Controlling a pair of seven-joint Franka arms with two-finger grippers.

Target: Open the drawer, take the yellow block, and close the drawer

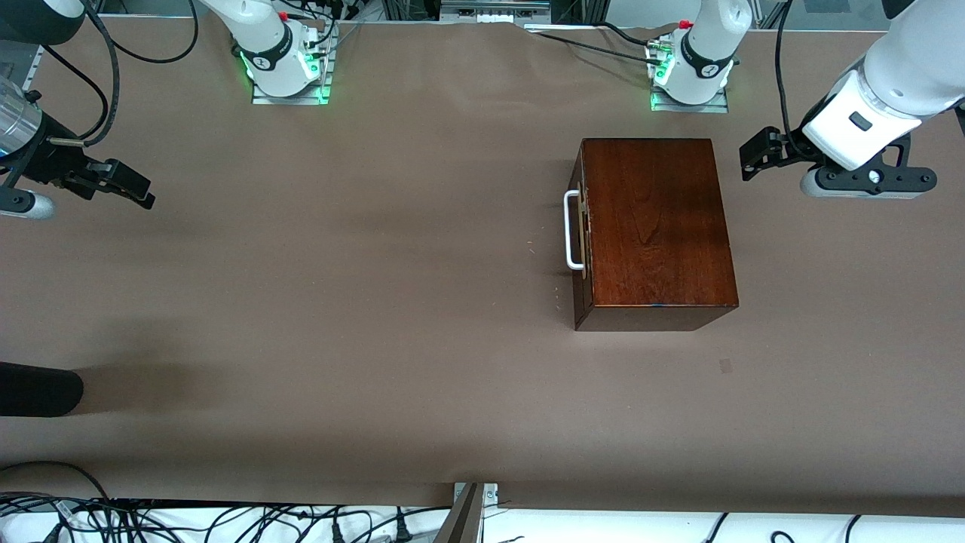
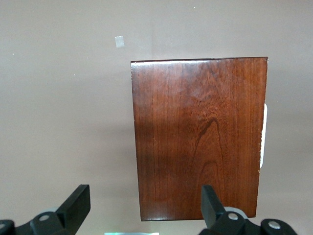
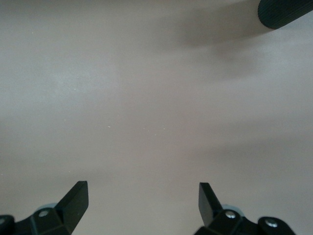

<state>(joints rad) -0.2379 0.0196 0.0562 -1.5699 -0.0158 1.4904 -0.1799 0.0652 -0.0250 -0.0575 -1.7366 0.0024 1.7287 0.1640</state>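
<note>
The dark mahogany box (image 1: pixel 656 226) stands on the table toward the left arm's end, its drawer (image 1: pixel 581 230) shut. The white loop handle (image 1: pixel 571 230) faces the right arm's end. The box also shows in the left wrist view (image 2: pixel 198 137), with a sliver of handle (image 2: pixel 264 134). The yellow block is hidden. My left gripper (image 1: pixel 754 154) is open and empty, up in the air beside the box on the side away from the handle. My right gripper (image 1: pixel 132 185) is open and empty over bare table at the right arm's end.
A black rounded object (image 1: pixel 38 388) juts in at the table edge near the right arm's end; it also shows in the right wrist view (image 3: pixel 286 12). A small grey patch (image 1: pixel 725 366) lies on the table nearer the front camera than the box.
</note>
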